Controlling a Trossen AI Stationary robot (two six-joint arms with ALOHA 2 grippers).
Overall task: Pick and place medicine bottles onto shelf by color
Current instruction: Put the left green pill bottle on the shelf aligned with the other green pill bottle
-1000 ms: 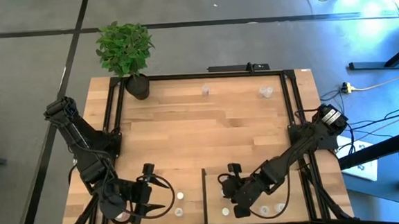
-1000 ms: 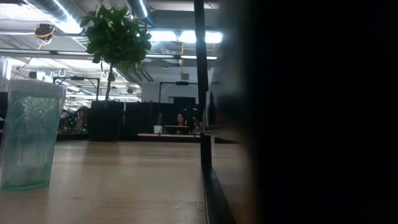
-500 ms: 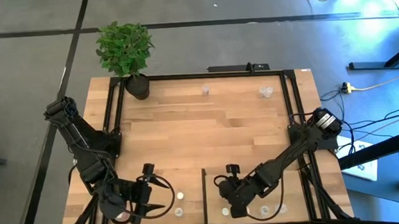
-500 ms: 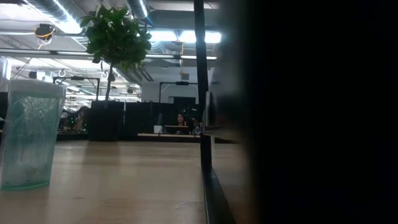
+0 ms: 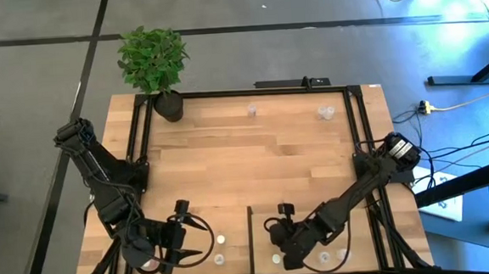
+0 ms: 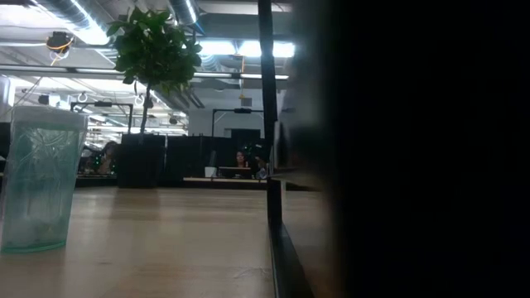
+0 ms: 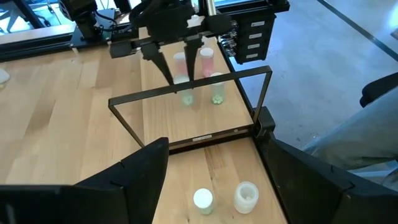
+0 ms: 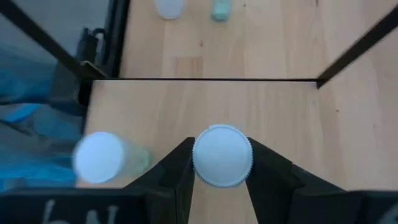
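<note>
My right gripper (image 5: 276,241) hangs over the pale shelf (image 8: 280,112) near the table's front edge, shut on a white-capped medicine bottle (image 8: 222,155). Another white-capped bottle (image 8: 99,157) stands beside it. From the left wrist view I see that gripper (image 7: 180,71) among two pink bottles (image 7: 207,59) and two greenish ones (image 7: 216,93). My left gripper (image 5: 187,234) waits open at the front left. A white-capped bottle (image 7: 203,199) and a clear one (image 7: 246,195) stand on the table before it. My right gripper pinches the bottle between its two fingers just under the white cap (image 8: 205,174), one finger (image 8: 171,171) on each side. The fingers slant down from above. The bottle stays upright. Whether its base rests on the shelf, I cannot tell.
A black wire frame (image 7: 186,99) stands between the two grippers. A potted plant (image 5: 155,62) sits at the far left corner, and two clear bottles (image 5: 326,112) stand near the far edge. Close to the low camera stands a translucent greenish bottle (image 6: 37,178).
</note>
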